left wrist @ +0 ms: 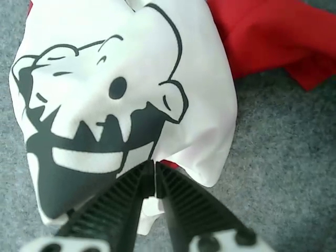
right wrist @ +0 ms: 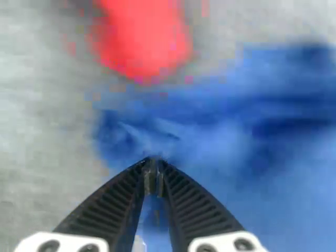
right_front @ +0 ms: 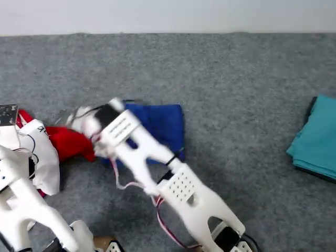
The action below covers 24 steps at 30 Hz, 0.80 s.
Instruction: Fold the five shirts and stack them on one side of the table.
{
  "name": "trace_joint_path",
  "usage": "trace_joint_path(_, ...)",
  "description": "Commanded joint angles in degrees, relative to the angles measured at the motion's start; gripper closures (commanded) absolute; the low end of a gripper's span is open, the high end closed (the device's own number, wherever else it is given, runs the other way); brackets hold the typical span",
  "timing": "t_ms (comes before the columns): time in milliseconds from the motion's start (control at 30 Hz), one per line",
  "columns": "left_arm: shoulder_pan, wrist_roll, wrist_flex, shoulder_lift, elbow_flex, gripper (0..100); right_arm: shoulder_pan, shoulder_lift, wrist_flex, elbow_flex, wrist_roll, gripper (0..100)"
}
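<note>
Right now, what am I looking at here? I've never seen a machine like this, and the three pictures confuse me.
It is a robot: a white left arm and right arm at a grey table, folding shirts. One picture looks down from a fixed camera above. The other two come from a camera on each wrist, so the black ridged fingers there belong to that arm's own hand. The left hand is closed above a white shirt with a black cartoon print. The right hand is closed on a blue shirt. A red shirt lies between them; folded teal cloth sits at the table's edge.
</note>
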Motion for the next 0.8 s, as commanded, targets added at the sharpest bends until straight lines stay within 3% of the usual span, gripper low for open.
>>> trace_joint_path(0,-0.35,-0.35,0.79,-1.93,-1.36,98,-2.77,-2.42,-0.22,-7.12,-0.44,98.9)
trace_joint_path(100,-0.35,-0.35,1.23,-1.93,-1.45,98,0.31,-2.51,2.95,-14.33,-0.44,98.9)
trace_joint_path(233,-0.35,-0.35,1.58,-1.93,-1.36,98,9.63,-3.56,3.21,-16.26,-0.44,99.0)
trace_joint_path(467,-0.35,-0.18,1.58,-1.93,-1.45,98,19.12,-7.52,3.12,-1.85,2.20,99.0)
trace_joint_path(633,-0.35,-0.18,1.58,-1.93,-1.45,98,18.59,-7.43,2.95,9.67,2.20,99.0)
trace_joint_path(767,-0.35,-0.18,1.49,-1.93,-1.45,98,12.53,-6.81,2.86,11.96,2.11,99.0)
